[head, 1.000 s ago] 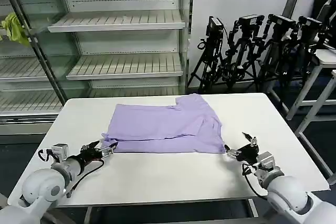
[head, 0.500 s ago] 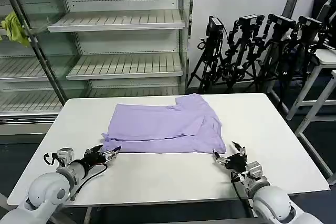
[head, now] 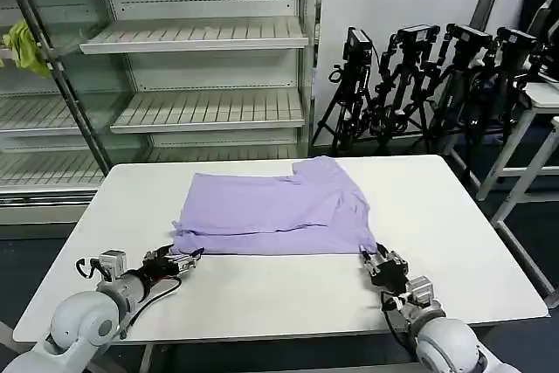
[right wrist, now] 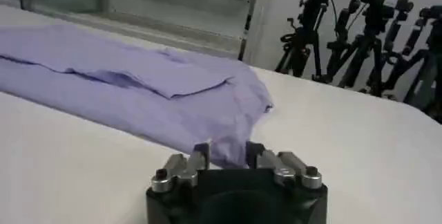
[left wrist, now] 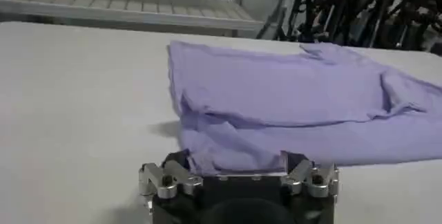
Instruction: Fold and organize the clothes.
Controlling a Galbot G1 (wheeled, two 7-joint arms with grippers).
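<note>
With the table (head: 454,216) broad and bare around it, the shirt (head: 275,213) lies part-folded in the middle, plain side up, its near hem facing the robot, which looks like why both arms come in low at the near corners. Behind stand the shelves (head: 192,67), a yellow-green cloth (head: 24,48) hung at their left end, and tripods (head: 428,85) off to the right, all well apart from the work and blocking nothing. Left gripper (head: 188,256) sits at the near left corner, jaws narrowed with the hem's edge between them; right gripper (head: 373,261) is at the near right corner, jaws narrow, cloth tip between its fingers (right wrist: 200,156). My read: both pinching the hem, ready to carry it over.
</note>
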